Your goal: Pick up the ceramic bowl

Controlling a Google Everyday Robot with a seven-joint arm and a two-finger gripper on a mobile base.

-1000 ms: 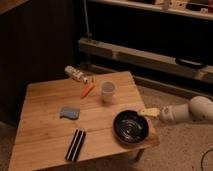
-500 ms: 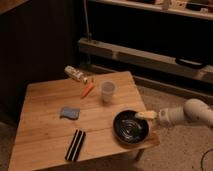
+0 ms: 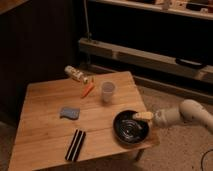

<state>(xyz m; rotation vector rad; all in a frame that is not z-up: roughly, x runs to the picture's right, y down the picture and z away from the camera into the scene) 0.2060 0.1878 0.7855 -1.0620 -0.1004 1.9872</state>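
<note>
Your pincer (image 3: pixel 143 116) hangs with its jaws spread over the right rim of the ceramic bowl (image 3: pixel 130 129), which sits flat at the near right corner of the worktop (image 3: pixel 45 125), so the approach looks done and you have closing and lifting left.

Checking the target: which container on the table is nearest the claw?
The black ceramic bowl: the claw is at its rim; the white cup and the tipped bottle lie away.

Off-white rounded arm (image 3: pixel 192 112) — smooth, tubular; pale yellowish gripper (image 3: pixel 145 116) at its tip.
</note>
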